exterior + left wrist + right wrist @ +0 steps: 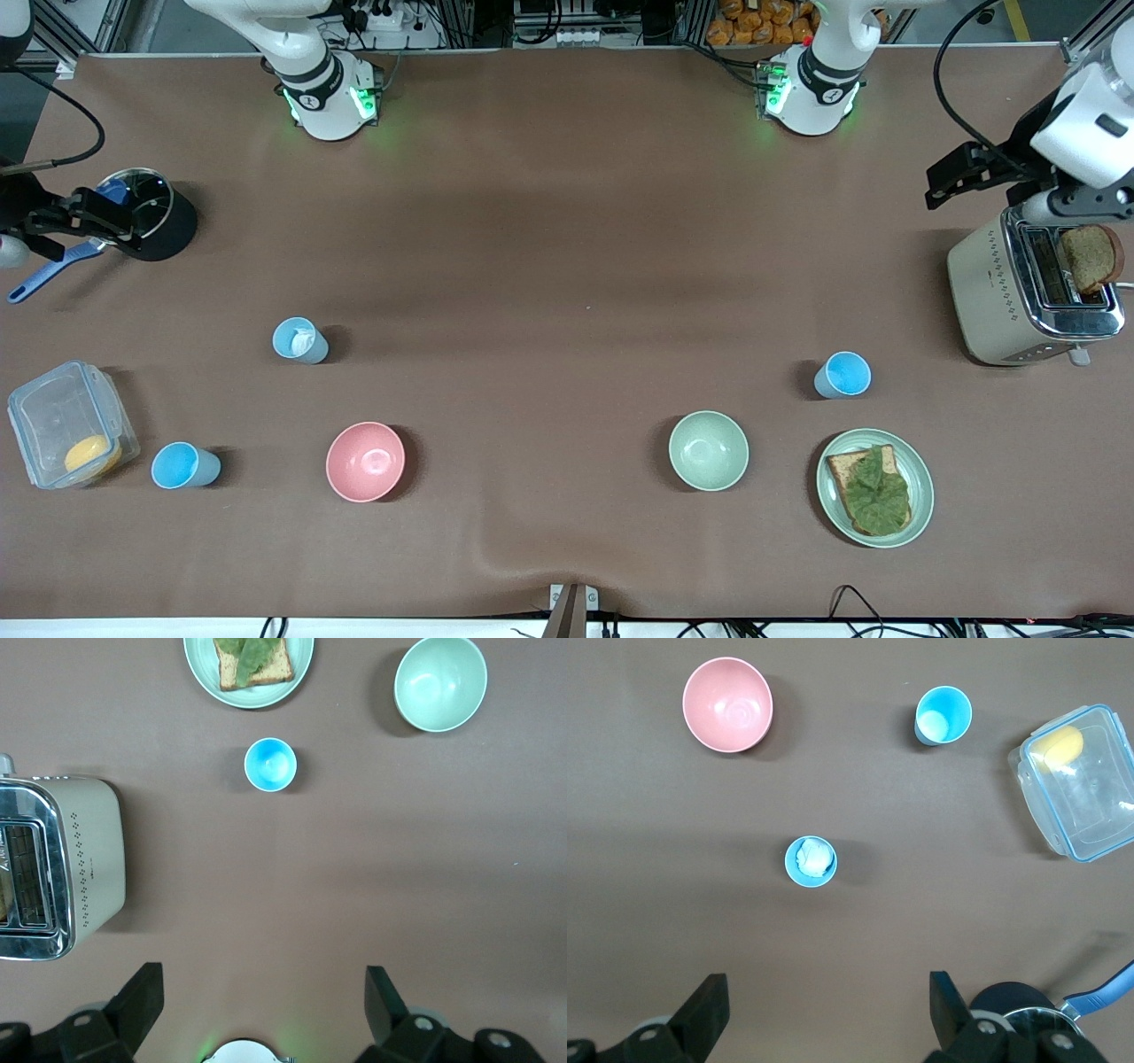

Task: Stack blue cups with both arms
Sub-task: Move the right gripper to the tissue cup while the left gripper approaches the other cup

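Three blue cups stand upright and apart on the brown table. One with a whitish patch inside (299, 340) (811, 861) stands farther from the front camera than the pink bowl. A second (183, 466) (943, 716) stands beside the clear container. The third (843, 375) (270, 765) stands toward the left arm's end, beside the green bowl and the plate. My left gripper (961, 177) (263, 997) is open and empty, high up by the toaster. My right gripper (89, 217) (828, 997) is open and empty, high over the black pot.
A pink bowl (365, 461) and a pale green bowl (708, 450) sit near the front camera. A plate (921, 483) bears toast with lettuce. A toaster (1001, 292) holds bread. A clear container (35, 416) and a black pot (168, 232) stand at the right arm's end.
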{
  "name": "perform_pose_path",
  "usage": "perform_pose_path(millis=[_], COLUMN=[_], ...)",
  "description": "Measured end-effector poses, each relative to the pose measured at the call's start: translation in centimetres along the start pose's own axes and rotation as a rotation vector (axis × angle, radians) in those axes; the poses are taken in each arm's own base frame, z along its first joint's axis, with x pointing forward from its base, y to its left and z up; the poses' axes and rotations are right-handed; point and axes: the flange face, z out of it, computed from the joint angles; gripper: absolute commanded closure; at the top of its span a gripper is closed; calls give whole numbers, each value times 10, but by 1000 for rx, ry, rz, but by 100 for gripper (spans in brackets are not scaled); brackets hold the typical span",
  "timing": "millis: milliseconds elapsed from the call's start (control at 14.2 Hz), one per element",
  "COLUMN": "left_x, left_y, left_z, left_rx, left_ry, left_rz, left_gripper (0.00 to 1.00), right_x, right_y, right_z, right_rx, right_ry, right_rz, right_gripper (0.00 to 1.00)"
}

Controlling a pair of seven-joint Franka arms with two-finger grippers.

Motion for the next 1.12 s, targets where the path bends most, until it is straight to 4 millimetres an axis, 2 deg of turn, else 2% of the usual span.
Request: perform_pose_path(millis=[422,562,843,1124], left_x=[15,21,38,50], left_y=[1,0,1,1], left_z=[23,35,68,92], left_rx=[2,11,39,42], left_ry=[-45,-66,-120,-160], left_rz=[0,-1,4,3], left_gripper=[0,0,0,0], right_x=[0,1,17,47], right_y=[1,2,-2,-43], right_z=[0,8,47,111], right_rx=[-5,-12,-7,-4], right_ry=[-3,-21,-91,-176], right_rz=[0,-1,-23,-100], right_gripper=[0,0,0,0])
